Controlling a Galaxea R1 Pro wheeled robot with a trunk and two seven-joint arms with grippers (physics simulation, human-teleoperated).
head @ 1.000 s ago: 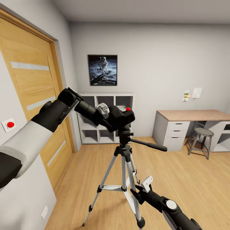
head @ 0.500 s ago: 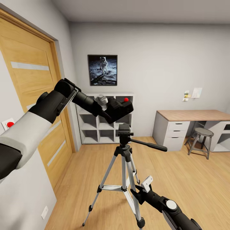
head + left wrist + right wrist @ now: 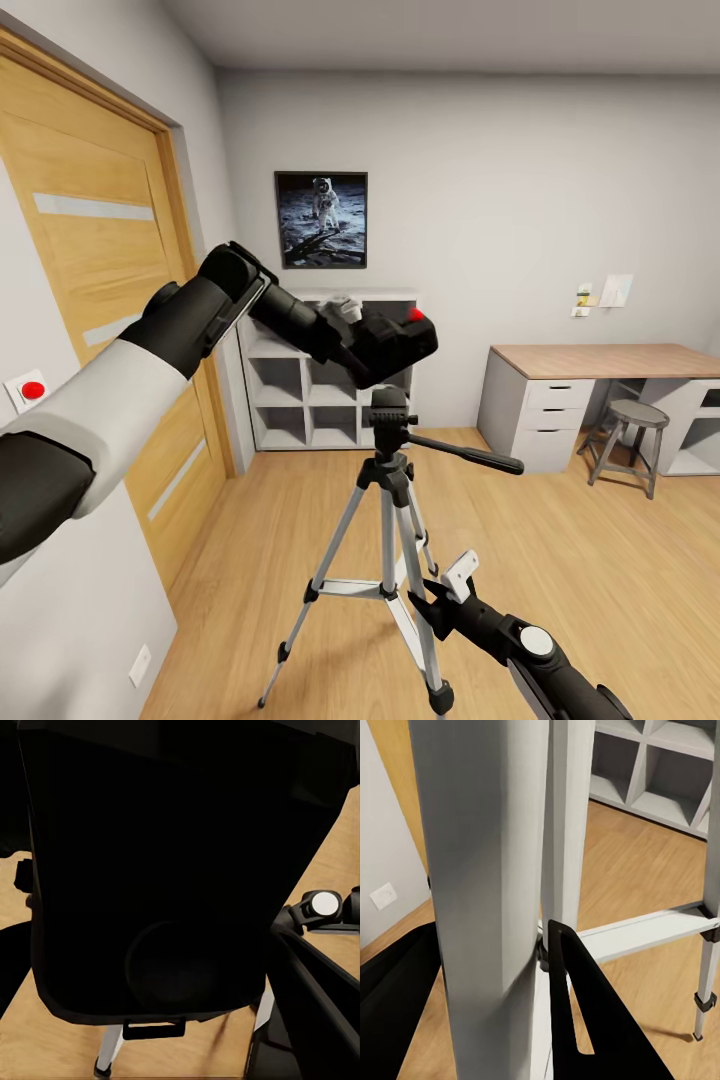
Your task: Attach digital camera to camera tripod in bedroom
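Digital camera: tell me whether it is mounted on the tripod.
Not mounted. The digital camera hangs just above the tripod head, held in the left gripper.

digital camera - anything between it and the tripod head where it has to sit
Nothing visible. In the head view the digital camera, held in the left gripper, hangs just above the black head of the camera tripod with only open air between them. The pan handle sticks out sideways, clear of the drop.
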